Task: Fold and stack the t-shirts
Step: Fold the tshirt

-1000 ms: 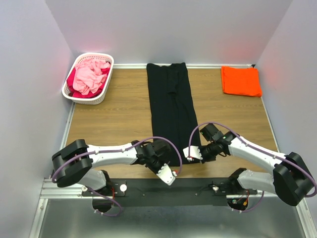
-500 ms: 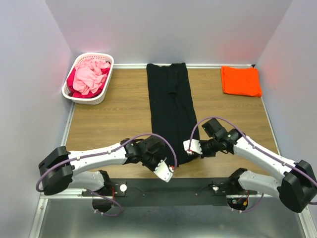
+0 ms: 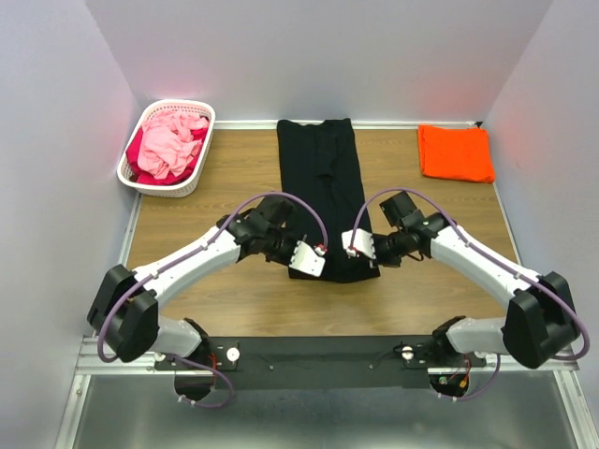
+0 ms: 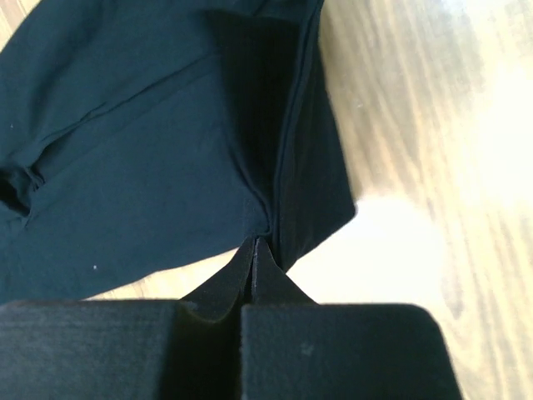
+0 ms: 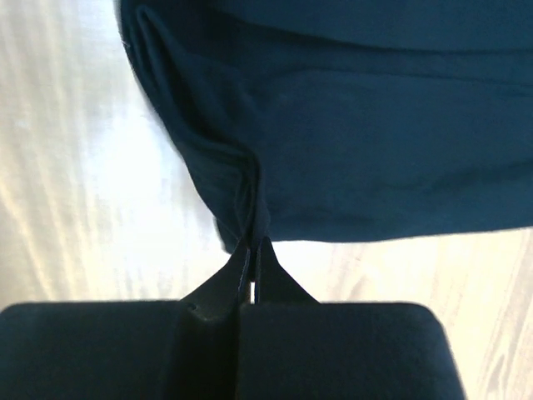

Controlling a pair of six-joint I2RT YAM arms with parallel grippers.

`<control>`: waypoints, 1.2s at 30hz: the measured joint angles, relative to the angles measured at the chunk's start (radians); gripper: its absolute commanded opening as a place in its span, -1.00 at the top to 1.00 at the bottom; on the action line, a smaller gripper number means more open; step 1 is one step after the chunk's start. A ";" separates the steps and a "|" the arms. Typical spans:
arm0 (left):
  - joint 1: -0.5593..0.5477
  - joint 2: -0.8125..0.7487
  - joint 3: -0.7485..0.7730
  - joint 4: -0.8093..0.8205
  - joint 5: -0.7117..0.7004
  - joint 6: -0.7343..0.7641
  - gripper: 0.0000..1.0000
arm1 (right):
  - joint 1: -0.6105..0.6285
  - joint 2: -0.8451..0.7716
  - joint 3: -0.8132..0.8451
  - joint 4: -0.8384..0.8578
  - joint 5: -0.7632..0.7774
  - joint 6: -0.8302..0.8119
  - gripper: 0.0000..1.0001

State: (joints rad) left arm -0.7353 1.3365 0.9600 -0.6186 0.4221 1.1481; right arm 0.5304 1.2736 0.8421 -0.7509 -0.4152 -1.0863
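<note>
A basket [image 3: 167, 148] of pink cloth stands at far left. The black shirt [image 3: 323, 182] lies in a long strip down the middle of the bench [image 3: 187, 210], its near hem clamped by the left gripper [image 4: 254, 250] and, beside it, the right gripper [image 5: 252, 250]. The orange shirt [image 3: 456, 152] lies folded at far right.

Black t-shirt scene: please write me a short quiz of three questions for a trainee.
1. True or false: the left pincer and the right pincer are both shut on the near end of the black t-shirt.
2. Where does the orange t-shirt lie? A: far right corner of the table. B: near left corner. C: under the black t-shirt.
3. What main colour are the clothes in the white basket?
Key: 1 true; 2 A; 3 pink.
</note>
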 measured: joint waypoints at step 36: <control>0.342 0.636 0.700 -0.056 0.035 0.243 1.00 | -0.268 0.733 0.738 0.024 -0.073 -0.172 0.99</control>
State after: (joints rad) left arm -0.3931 1.9720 1.6604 -0.6750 0.4576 1.3911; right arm 0.2623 2.0064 1.5803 -0.7273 -0.4881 -1.2583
